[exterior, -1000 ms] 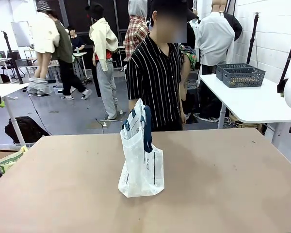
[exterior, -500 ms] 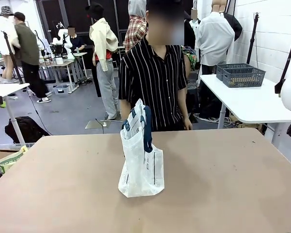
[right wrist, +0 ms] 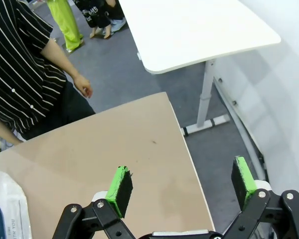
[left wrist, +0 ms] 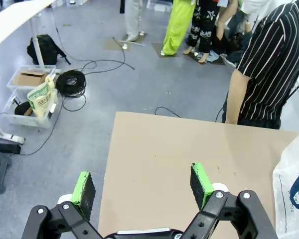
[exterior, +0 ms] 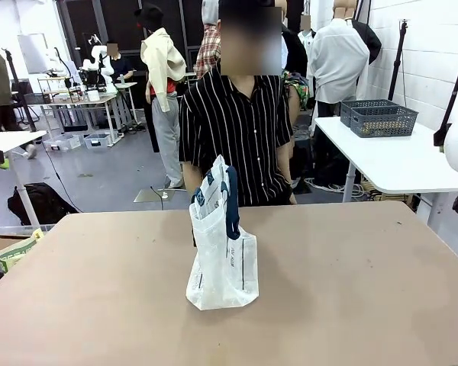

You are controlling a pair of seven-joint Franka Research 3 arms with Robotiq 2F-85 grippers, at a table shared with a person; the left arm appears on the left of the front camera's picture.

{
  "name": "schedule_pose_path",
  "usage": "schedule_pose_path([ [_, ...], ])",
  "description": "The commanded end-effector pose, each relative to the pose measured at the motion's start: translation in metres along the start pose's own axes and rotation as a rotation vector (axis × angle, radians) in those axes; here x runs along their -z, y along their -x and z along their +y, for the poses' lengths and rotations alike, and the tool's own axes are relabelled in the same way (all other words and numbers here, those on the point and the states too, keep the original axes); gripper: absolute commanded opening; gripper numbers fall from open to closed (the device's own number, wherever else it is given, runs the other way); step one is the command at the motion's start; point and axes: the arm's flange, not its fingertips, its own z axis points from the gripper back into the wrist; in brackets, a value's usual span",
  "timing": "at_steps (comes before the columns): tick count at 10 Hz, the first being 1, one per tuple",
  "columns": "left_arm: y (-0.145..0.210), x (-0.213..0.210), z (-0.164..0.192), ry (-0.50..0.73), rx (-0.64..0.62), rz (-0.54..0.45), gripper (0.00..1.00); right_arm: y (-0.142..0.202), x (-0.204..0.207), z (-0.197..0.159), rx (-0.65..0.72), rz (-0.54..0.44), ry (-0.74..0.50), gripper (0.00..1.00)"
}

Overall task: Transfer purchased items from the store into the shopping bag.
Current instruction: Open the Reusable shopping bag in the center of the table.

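My left pincer (left wrist: 142, 184) hangs wide open with nothing between its green pads (left wrist: 202, 180), above the near left part of the bare brown tabletop (left wrist: 154, 154), one pad over the board and the other out past its edge, over the grey floor. My right pincer (right wrist: 182, 181) is spread just as wide and holds nothing either; it hovers over the table's right edge, its inner pad above the board and its outer pad beyond it. The translucent white plastic shopping bag with navy blue strap handles (exterior: 221, 248) stands upright on the table, a little left of the middle and well apart from both of my pincers. Its handles rise and fold over at the top, and faint print shows on its side. From my left wrist I catch its flank at the right border (left wrist: 291, 174), with part of a round navy logo; from my right wrist, a corner of it sits at the lower left (right wrist: 5, 204). A person in a black shirt with thin white stripes (exterior: 240, 130) stands at the far edge of the table, directly behind the bag, arms down — one hand (right wrist: 83, 87) hangs loose beside the hip, just past the table's far edge. Off to the far right, two dark grey lattice-sided plastic baskets (exterior: 380, 118) sit together on a white side table (exterior: 397, 164).
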Motion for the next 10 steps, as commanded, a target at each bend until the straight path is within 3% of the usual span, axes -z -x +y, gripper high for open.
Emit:
schedule_pose_path([
  [1,-0.001,-0.001,0.001,-0.001,-0.002,-0.003,1.0,0.0,0.0,0.002,-0.01,0.001,0.004,1.0],
  [6,0.0,0.0,0.0,0.0,0.0,0.0,1.0,0.0,0.0,0.002,-0.01,0.001,0.004,1.0],
  [7,-0.007,0.007,-0.023,0.063,0.041,-0.007,1.0,0.0,0.0,0.0,0.001,0.0,0.0,1.0],
  [10,-0.038,0.027,-0.118,0.36,0.078,-0.105,1.0,-0.02,-0.012,0.114,-0.13,0.106,-0.121,1.0],
])
